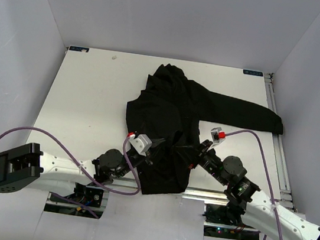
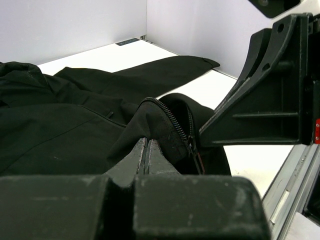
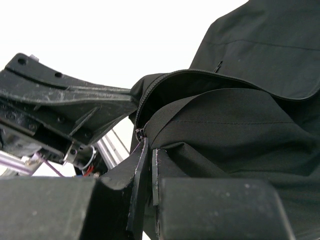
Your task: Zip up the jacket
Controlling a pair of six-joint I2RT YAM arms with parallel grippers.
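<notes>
The jacket [image 1: 175, 119] lies on the worktop [image 1: 85, 103], its front pinched between left pincer [image 2: 146, 150] and right pincer [image 3: 149, 157], both clenched on fabric.

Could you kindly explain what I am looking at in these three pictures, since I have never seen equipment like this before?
These are two robot arms bolted at the near edge of a white table. One picture looks down from above; the other two come from small cameras on each wrist, looking past that arm's own fingers. A black jacket lies on the table, one sleeve stretched to the right. Both arms meet over its front. The left gripper and the right gripper are each shut, pinching jacket fabric beside the zipper, whose teeth show in the wrist views.
</notes>
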